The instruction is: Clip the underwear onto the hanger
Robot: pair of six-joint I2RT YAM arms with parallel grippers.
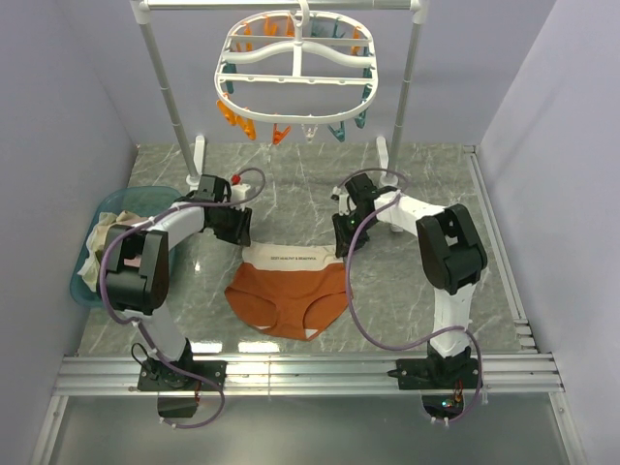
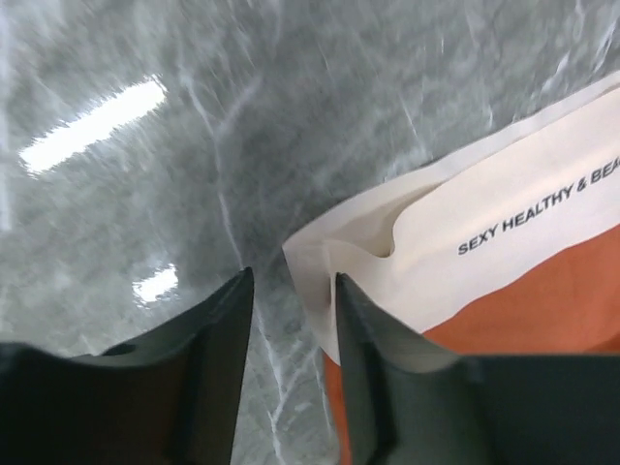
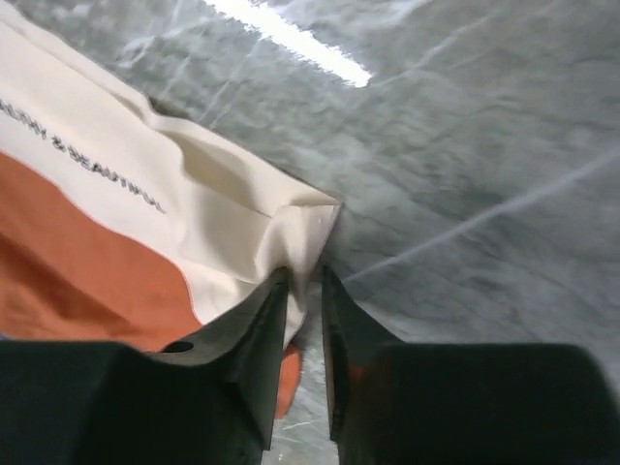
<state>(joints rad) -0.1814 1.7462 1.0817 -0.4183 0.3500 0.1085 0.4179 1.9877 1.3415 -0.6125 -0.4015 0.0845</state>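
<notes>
Orange underwear (image 2: 542, 310), its lettering (image 2: 538, 215) cropped

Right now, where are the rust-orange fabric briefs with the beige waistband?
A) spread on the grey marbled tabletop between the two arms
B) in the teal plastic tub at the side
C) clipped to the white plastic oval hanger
A: the rust-orange briefs with the beige waistband lie flat on the grey marbled tabletop, while the white plastic oval hanger above carries no cloth.
</notes>
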